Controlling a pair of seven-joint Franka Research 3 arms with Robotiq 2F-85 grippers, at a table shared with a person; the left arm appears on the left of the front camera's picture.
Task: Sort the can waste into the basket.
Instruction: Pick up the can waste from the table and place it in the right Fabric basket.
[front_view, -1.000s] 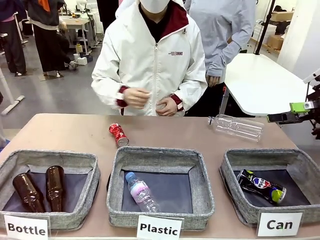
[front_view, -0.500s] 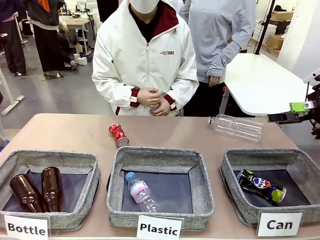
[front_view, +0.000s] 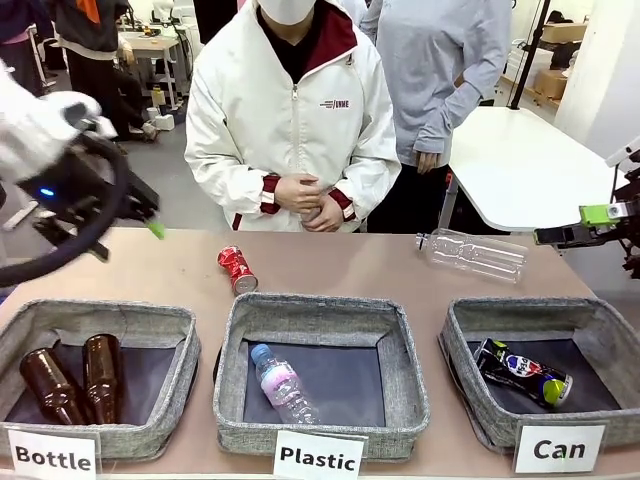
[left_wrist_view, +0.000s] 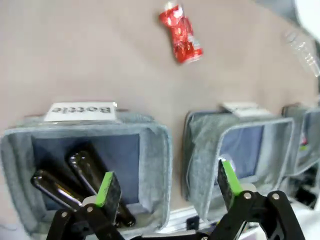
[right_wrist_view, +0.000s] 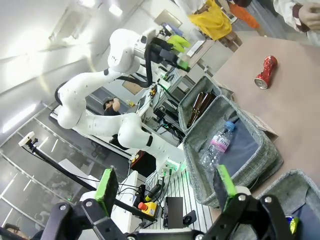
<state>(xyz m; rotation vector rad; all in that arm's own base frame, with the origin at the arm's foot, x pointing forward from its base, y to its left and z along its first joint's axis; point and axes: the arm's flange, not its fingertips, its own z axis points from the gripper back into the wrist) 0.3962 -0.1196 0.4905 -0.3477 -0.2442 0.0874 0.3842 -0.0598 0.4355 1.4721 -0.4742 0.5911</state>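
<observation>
Bearing red can (front_view: 237, 269), tan table (front_view: 340, 262).

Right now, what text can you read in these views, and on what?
"Bottle": left card, by the left basket.
"Plastic": middle card, by the middle basket.
"Can": right card, by the right basket.
Too small or blurred: jacket logo, red can lettering, blue can print, water bottle label.

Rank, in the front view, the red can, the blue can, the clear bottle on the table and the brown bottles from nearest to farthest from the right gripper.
1. Clear bottle, on the table beside the right gripper.
2. Blue can, in the Can basket, right side.
3. Red can, mid-table.
4. Brown bottles, in the far-left basket.
</observation>
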